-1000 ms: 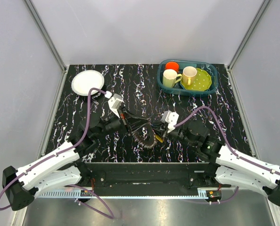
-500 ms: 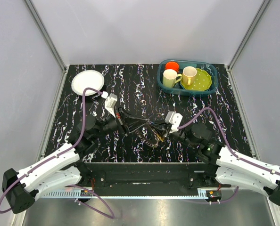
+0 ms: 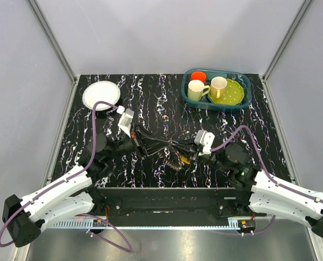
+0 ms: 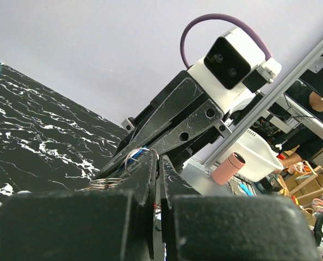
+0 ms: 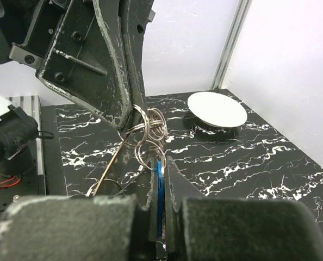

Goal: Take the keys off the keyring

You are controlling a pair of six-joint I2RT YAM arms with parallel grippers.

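The keyring (image 5: 110,166), a thin wire loop, hangs in the air above the middle of the black, white-veined tabletop (image 3: 150,98), strung between two robot arms whose tips meet there. From above, the keys (image 3: 175,160) show as a dark, bristling cluster just below that meeting point, with one yellow-orange head on its right side. In the right wrist view, a knot of small silver split rings (image 5: 148,124) sits where the wire rises to the left end effector (image 5: 133,122), which reaches down from the top of that view with its fingers pressed together, clamped at the junction of wire and rings. Just beneath the knot, the right end effector (image 5: 160,163) is closed on the blue head of a key (image 5: 159,182), which stands on edge between its two pads. The left wrist view shows the same pinch from the other side: its own fingers are closed, a ring shows at their tip, and the right arm's dark fingers and white camera housing (image 4: 232,51) are close in front. Away from the work, a round white plate (image 3: 101,95) lies near the tabletop's far left corner. At the far right, a teal basin (image 3: 248,89) holds two pale mugs (image 3: 197,89), an orange cup (image 3: 198,76) and a green plate (image 3: 233,93).
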